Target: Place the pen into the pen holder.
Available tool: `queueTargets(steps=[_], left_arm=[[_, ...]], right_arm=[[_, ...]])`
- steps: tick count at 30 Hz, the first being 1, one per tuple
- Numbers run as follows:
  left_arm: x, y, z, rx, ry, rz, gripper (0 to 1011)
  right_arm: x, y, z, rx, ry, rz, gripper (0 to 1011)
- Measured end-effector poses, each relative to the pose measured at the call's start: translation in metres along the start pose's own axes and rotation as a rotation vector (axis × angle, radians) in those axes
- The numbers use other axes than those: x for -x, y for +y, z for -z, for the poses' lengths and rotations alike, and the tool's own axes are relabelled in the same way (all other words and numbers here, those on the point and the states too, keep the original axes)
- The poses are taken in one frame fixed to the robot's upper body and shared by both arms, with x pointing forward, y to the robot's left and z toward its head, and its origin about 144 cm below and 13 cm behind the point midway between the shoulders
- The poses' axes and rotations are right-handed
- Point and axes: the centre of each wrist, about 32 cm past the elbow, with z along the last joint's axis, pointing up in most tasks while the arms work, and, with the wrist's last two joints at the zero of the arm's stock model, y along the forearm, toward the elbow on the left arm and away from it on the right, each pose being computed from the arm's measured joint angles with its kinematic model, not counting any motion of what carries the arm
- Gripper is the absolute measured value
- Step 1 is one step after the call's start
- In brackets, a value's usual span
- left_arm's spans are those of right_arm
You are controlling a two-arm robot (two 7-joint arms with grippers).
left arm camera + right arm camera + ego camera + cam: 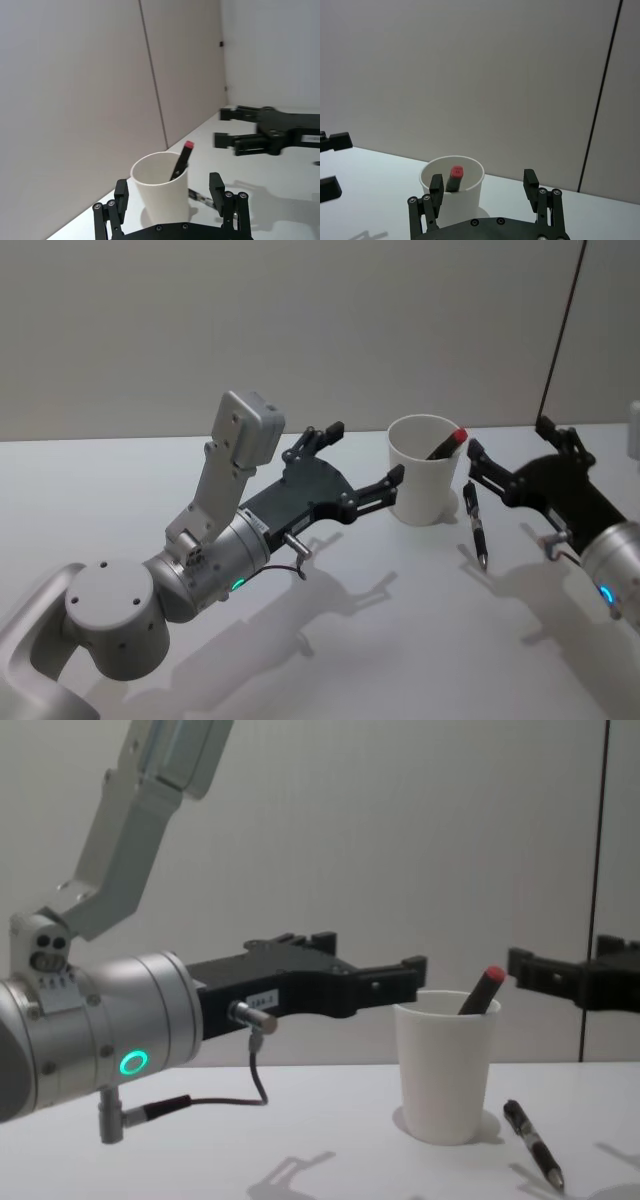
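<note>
The pen (447, 444), black with a red end, stands tilted inside the pen holder (425, 490), a white paper cup; its red tip leans over the rim. My left gripper (366, 451) is open just left of the cup, with nothing between its fingers. Just right of the cup, my right gripper (508, 436) is also open and holds nothing. In the left wrist view the cup (160, 195) and pen (181, 160) sit beyond the left gripper (169, 184). The right wrist view has the cup (470, 200) and pen (455, 177) ahead of the right gripper (483, 178). From the chest, the pen (482, 990) pokes out of the cup (445, 1070).
A thinner black click pen (476, 525) lies flat on the white table (400, 640) just right of the cup, below the right gripper. A grey wall rises behind the table, with a dark vertical strip (562, 330) at the right.
</note>
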Motion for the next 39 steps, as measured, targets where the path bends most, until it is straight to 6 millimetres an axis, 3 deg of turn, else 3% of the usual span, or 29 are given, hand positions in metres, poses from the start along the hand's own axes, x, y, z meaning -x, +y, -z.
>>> queueTargets(steps=[13,27,39], left_arm=[[0.006,0.003,0.004,-0.016,-0.065,-0.162,1001],[0.011,0.006,0.008,-0.02,-0.132,-0.32,1001],[0.012,0.006,0.009,-0.019,-0.14,-0.34,1001]], right_arm=[[0.0,-0.024,0.006,0.013,-0.001,0.039,1001],[0.0,-0.024,0.006,0.013,-0.001,0.04,1001],[0.0,-0.024,0.006,0.014,-0.001,0.038,1001]])
